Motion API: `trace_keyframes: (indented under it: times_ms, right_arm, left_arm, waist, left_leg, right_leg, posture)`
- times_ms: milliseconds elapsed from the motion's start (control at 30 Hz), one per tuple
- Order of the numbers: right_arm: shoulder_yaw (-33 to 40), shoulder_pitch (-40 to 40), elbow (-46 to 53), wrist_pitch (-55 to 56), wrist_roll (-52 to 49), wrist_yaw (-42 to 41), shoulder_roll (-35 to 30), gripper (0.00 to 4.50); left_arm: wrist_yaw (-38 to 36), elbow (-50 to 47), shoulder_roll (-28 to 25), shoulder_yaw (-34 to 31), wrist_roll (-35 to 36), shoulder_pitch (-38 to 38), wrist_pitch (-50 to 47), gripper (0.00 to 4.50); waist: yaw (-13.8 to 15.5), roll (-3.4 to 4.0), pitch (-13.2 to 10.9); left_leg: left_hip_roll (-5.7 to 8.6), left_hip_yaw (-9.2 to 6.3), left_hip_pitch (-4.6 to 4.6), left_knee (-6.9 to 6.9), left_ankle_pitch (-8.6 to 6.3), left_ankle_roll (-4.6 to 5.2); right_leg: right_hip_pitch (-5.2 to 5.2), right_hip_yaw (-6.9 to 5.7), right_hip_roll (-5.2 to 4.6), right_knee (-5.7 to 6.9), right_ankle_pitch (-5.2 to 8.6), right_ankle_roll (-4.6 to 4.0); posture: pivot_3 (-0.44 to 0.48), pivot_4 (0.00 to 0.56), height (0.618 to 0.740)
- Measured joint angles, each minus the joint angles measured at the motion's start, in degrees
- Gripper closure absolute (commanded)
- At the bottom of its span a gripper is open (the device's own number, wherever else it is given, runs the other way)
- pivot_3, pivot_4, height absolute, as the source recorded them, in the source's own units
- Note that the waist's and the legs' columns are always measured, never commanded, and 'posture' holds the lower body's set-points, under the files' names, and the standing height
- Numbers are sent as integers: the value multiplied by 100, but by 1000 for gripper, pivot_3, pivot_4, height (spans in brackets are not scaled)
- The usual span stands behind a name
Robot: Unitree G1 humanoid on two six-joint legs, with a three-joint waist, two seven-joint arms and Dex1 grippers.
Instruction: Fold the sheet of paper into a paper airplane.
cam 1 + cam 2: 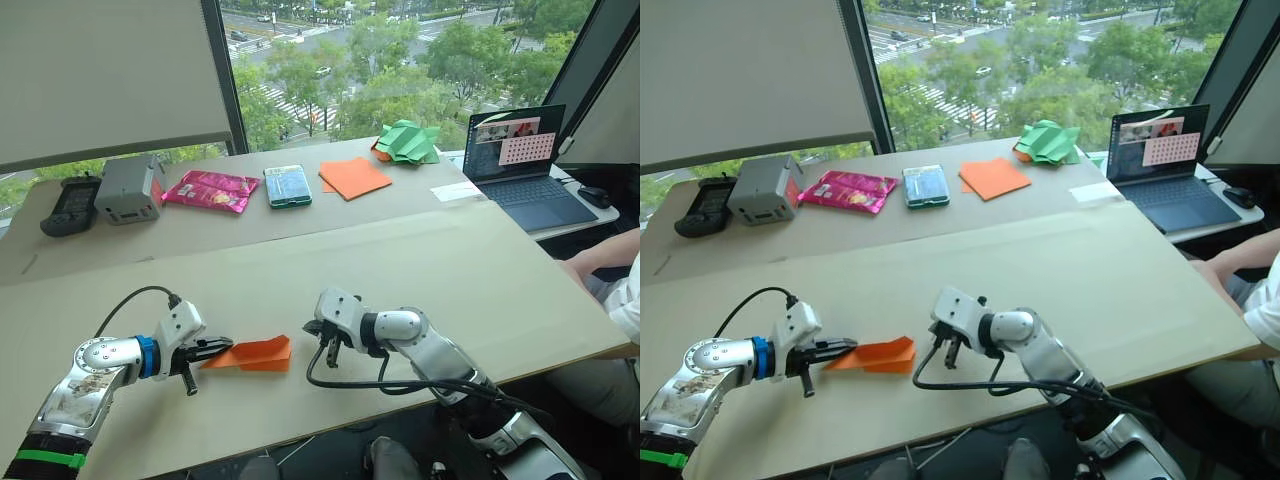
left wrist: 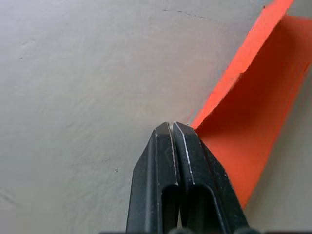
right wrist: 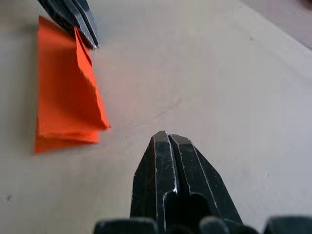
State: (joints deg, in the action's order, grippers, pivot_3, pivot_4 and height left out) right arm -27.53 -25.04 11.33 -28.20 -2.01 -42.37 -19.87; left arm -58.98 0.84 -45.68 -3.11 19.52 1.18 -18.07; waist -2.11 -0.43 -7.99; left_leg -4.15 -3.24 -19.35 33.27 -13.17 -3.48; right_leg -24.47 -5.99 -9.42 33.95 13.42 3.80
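Paper airplane (image 1: 255, 353) lying left-right, nose toward left gripper (image 1: 222, 346), fingers shut beside its tip, right gripper (image 1: 328, 358) beside its tail, fingers pressed together

- Paper airplane (image 1: 255, 354): pointed tip hidden under left gripper (image 1: 222, 348).
- Person's arm (image 1: 600, 262) right of laptop (image 1: 522, 158): cut by frame edge.
- Laptop screen: content too small to tell.

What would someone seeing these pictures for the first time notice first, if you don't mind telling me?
Most likely the bright orange paper airplane, a folded pointed wedge lying on the near part of the pale table between the two grippers. The left gripper meets its pointed end with fingers closed, while the right gripper hangs shut just beside its blunt end, apart from it. Farther back by the window lie a stack of orange sheets and crumpled green paper.
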Motion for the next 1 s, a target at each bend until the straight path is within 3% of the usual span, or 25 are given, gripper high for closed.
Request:
trace_keyframes:
  times_ms: [200,300,467,600,667,700,733,767,833,900,967,1000]
  right_arm:
    - [470,376,784,-396,-401,96,77,4477]
    - [935,679,1075,-743,-616,531,368,4477]
    - [1115,1226,1377,-1180,-728,1022,544,4477]
    - [1083,1479,1578,-1252,-764,1243,514,4477]
    - [970,1523,1655,-1310,-767,1248,438,4477]
    - [933,1541,1670,-1312,-767,1241,373,4477]
    - [883,1566,1685,-1302,-765,1232,302,4477]
    - [839,1583,1695,-1292,-765,1218,247,4477]
    - [815,1609,1704,-1258,-770,1211,241,4477]
    - [817,1603,1728,-1171,-819,1198,255,4477]
    - [815,1596,1761,-1097,-836,1152,269,4477]
    - [818,1593,1784,-1067,-838,1126,241,4477]
  left_arm:
    - [438,-135,300,-900,597,-5,-447,4380]
    - [879,-499,818,-1293,921,-72,-495,4380]
    - [1375,-1192,1410,-1341,1267,-431,-768,4380]
    - [1581,-1361,1522,-1336,1354,-524,-873,4380]
    - [1586,-1365,1530,-1307,1367,-529,-921,4380]
    - [1588,-1366,1531,-1293,1378,-527,-945,4380]
    - [1589,-1366,1534,-1271,1385,-523,-956,4380]
    - [1591,-1366,1533,-1271,1387,-523,-957,4380]
    - [1593,-1366,1532,-1271,1388,-519,-957,4380]
    - [1596,-1361,1531,-1275,1389,-516,-958,4380]
    - [1599,-1358,1531,-1271,1388,-517,-960,4380]
    - [1600,-1362,1531,-1268,1389,-517,-965,4380]
  waist:
    - [141,-27,-30]
    - [210,-19,-33]
    - [256,-1,-43]
    - [276,7,-51]
    - [236,44,-57]
    - [157,45,-60]
    - [95,43,-68]
    - [79,51,-71]
    - [24,70,-80]
    - [22,89,-90]
    - [82,90,-92]
    - [134,74,-90]
  left_leg:
    - [-8,-4,-4,1,-2,1]
    - [-8,-1,-30,5,-3,-1]
    - [-6,6,-91,80,-3,-2]
    - [-6,6,-106,84,-7,-9]
    - [5,-47,-187,93,-6,-6]
    - [66,-110,-214,93,2,16]
    - [121,-139,-218,88,53,99]
    - [169,-185,-220,91,101,173]
    - [324,-412,-264,86,118,202]
    - [508,-732,-283,39,170,286]
    - [714,-1083,-285,-16,178,290]
    - [838,-1246,-281,-75,169,274]
  right_leg:
    - [-6,0,12,-16,-27,-37]
    - [6,-1,13,-56,-27,-37]
    - [6,1,13,-93,-44,-50]
    - [-11,-5,12,-131,-43,-51]
    - [42,-141,-55,-172,-47,-41]
    - [75,-289,-177,-173,-74,11]
    - [133,-447,-320,-156,-145,135]
    - [165,-473,-358,-117,-164,170]
    - [233,-477,-387,-61,-126,244]
    - [215,-354,-317,41,-8,418]
    - [213,-57,-113,150,107,422]
    - [218,59,-68,196,145,390]
  posture:
    - [0,150,702]
    - [0,150,702]
    - [0,150,702]
    - [0,150,702]
    - [0,150,702]
    - [0,150,702]
    - [0,150,702]
    - [0,150,702]
    - [0,150,702]
    - [0,150,702]
    - [0,150,702]
    - [0,150,702]
